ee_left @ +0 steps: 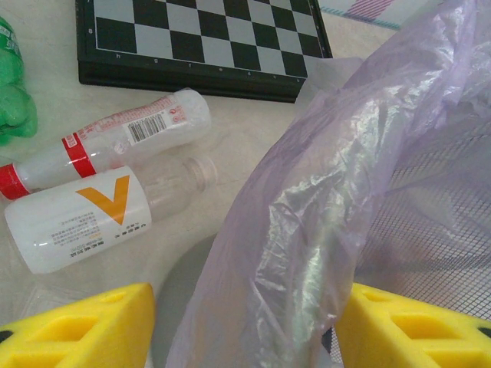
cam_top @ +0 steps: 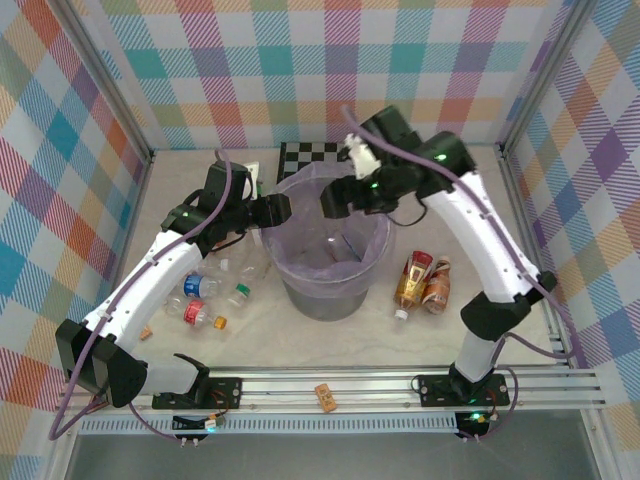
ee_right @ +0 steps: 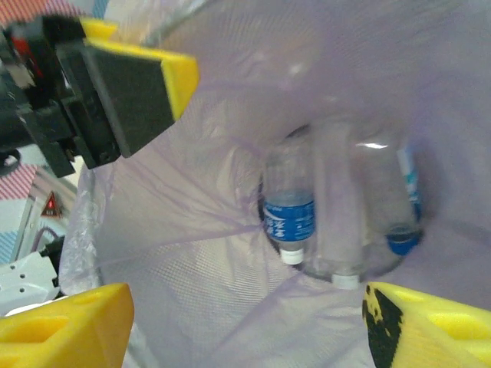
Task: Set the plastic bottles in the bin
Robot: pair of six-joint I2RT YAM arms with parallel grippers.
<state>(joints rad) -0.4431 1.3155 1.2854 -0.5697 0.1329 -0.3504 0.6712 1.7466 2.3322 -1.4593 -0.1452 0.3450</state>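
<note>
Two plastic bottles (ee_left: 77, 218) lie crosswise ahead-left of the left jaws, spread wide at the bin (ee_left: 445, 230) rim. The right jaws gape empty.

The thin lavender plastic bag (ee_left: 307, 230) lining the round grey bin (cam_top: 335, 300) is translucent, crinkled and glossy, and fine mesh shows through it at the frame's right. The clear plastic bottle with a white label (ee_left: 77, 218), lower left, is smooth and shiny. The yellow fingers (ee_left: 84, 326) of the left hand (ee_left: 245, 310) look matt and spongy. The pale tabletop (ee_left: 253, 130) is matt.
</note>
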